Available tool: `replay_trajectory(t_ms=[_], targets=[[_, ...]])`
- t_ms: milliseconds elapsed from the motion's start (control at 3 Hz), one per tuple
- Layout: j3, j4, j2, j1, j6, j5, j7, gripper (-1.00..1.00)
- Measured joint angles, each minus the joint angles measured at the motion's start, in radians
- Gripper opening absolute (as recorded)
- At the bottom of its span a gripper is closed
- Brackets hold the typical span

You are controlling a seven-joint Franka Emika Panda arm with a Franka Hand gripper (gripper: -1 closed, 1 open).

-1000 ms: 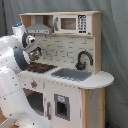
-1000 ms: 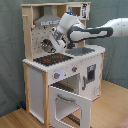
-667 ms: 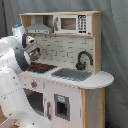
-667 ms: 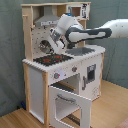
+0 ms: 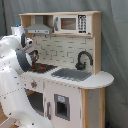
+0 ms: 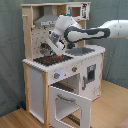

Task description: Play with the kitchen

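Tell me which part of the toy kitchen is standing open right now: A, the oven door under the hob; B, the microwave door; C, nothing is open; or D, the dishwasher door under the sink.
A: in the second exterior view the oven door under the hob hangs swung down and outward from the front of the kitchen, while the microwave in the first exterior view sits closed.
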Motion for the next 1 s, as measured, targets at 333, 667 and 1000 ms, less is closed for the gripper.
replay_trajectory(t_ms=[333,667,1000], targets=[[0.013,0.000,-0.025,-0.008,-0.091,0.025,-0.016,-1.00],[0.014,0.004,-0.028,-0.020,-0.093,0.050,-0.044,-1.00],[0.014,0.005,-0.028,-0.021,-0.093,0.051,-0.045,1.00]])
